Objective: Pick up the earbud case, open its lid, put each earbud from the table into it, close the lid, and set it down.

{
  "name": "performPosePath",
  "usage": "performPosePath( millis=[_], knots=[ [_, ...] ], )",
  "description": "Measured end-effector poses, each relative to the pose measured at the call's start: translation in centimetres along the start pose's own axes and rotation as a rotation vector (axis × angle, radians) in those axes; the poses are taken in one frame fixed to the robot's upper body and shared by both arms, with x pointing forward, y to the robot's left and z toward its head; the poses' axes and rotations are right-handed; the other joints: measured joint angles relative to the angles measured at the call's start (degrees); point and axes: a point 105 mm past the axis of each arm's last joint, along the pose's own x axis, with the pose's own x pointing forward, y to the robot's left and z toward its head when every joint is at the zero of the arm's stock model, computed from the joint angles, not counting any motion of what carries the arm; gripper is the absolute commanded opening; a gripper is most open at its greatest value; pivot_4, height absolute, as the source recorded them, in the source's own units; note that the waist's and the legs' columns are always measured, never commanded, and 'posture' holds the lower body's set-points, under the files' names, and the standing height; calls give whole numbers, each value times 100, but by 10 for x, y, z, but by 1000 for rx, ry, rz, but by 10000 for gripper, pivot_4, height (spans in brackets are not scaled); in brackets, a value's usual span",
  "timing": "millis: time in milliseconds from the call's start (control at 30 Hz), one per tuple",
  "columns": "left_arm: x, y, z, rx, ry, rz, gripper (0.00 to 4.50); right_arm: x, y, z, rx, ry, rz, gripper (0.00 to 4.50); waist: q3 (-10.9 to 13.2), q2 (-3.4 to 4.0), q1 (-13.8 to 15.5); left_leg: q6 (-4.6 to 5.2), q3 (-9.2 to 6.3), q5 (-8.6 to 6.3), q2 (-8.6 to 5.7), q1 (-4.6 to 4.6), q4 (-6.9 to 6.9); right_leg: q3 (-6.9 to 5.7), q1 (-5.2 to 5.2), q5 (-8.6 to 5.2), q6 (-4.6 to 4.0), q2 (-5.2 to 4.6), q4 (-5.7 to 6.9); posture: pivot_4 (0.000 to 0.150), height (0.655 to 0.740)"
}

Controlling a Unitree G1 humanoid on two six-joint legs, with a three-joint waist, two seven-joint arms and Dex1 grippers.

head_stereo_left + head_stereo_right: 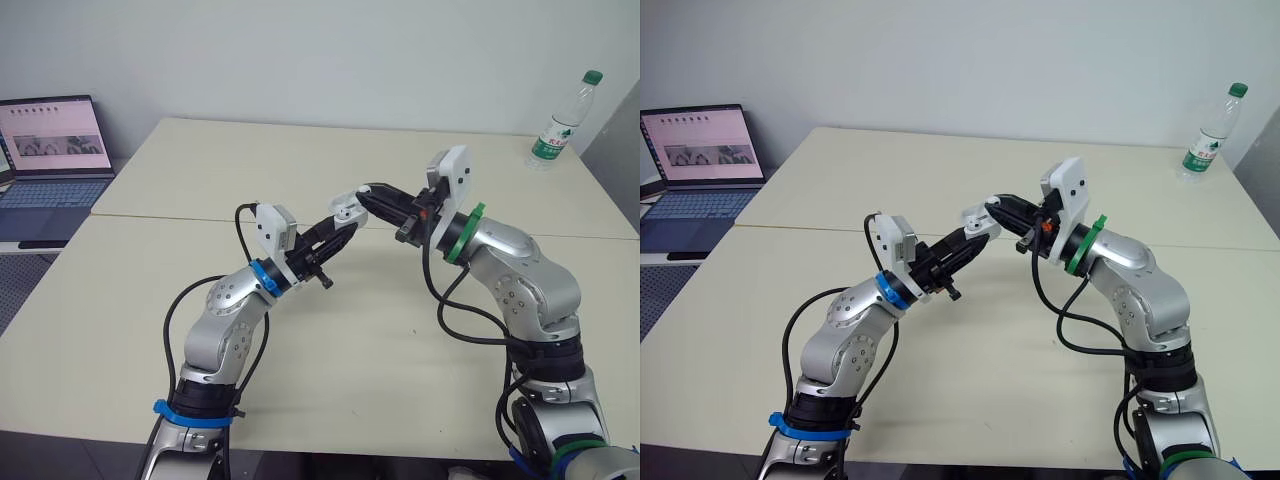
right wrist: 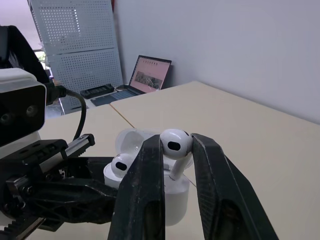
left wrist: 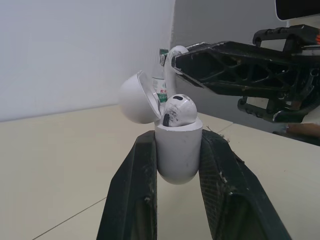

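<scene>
Above the middle of the pale beige desk, the left gripper has its two black fingers clamped on the sides of a small glossy white earbud case. The case's rounded lid is tipped open, and one white earbud sits in it. The right gripper meets it from the other side, jaws closed on a second white earbud held just above the open case. Farther off, a clear plastic water bottle with a green cap stands near the desk's far right corner, and an open laptop sits beyond the desk's left edge.

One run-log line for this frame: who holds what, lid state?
left gripper: shut on earbud case | lid: open | first earbud: seated in case | right gripper: shut on second earbud above case
</scene>
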Motion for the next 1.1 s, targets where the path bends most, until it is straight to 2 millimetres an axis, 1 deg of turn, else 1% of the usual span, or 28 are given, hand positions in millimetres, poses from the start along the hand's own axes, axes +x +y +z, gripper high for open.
performPosePath(
  millis=[300, 467, 533, 633, 667, 800, 867, 933, 1033, 1100],
  knots=[
    [1, -4, 0, 0, 1, -13, 7570, -2, 2, -8, -32, 29, 5, 4361, 0, 0, 0, 0, 1, 0, 0, 0, 0, 0, 0, 0, 0, 0, -1, 1500, 7400],
    [2, -5, 1, 3, -2, -16, 7570, -3, 2, -7, -54, 27, 15, 4361, 0, -1, -2, 0, 0, 0, 1, 0, -1, -1, 0, -1, 0, 2, -1, 1500, 7400],
    [2, -5, 1, 5, -2, -18, 7570, -3, 3, -7, -58, 26, 17, 11771, 0, -1, -2, 0, 0, 0, 1, 0, -1, -1, 0, -1, 0, 2, -2, 1500, 7400],
    [2, -5, 1, 3, 0, -17, 7570, -5, 4, -9, -46, 26, 15, 21265, 1, -1, -1, 0, 0, 0, 1, 0, -1, 0, 0, -1, 0, 2, -2, 1500, 7400],
    [1, -5, 1, 4, 0, -14, 7570, -6, 3, -9, -42, 26, 12, 25031, 1, -1, -1, 0, 0, 0, 1, 0, -1, 0, 0, -1, 0, 2, -2, 1500, 7400],
    [2, -5, 2, 4, -3, -12, 7570, -3, 6, -5, 56, -7, 31, 25031, 1, -2, -5, 0, -1, 0, 3, 0, -2, 0, 0, -1, 0, 2, -2, 1500, 7400],
    [2, -5, 2, 4, -3, -11, 7570, -3, 7, 0, 102, -21, 55, 25031, 1, -2, -6, 0, 0, 0, 2, 0, -2, 0, 0, -1, 0, 2, -2, 1500, 7400],
    [2, -5, 2, 5, -3, -11, 7570, -8, 7, 6, 162, -32, 83, 25031, 1, -2, 8, 0, -2, 0, 1, -2, -2, -1, 0, -1, 0, 1, -4, 1500, 7400],
    [1, -5, 1, 4, 0, -10, 7570, -19, -1, 9, 221, -31, 74, 25031, 2, -2, 8, 1, 0, 0, 1, -2, -2, 0, 0, -1, 0, 0, -6, 1500, 7400],
    [1, -5, 1, 4, 1, -11, 7570, -21, -11, 13, 241, -21, 50, 25031, 2, -2, 0, 1, 2, 0, 1, -1, -2, 0, 0, -1, 0, 1, -5, 1500, 7400]
  ],
)
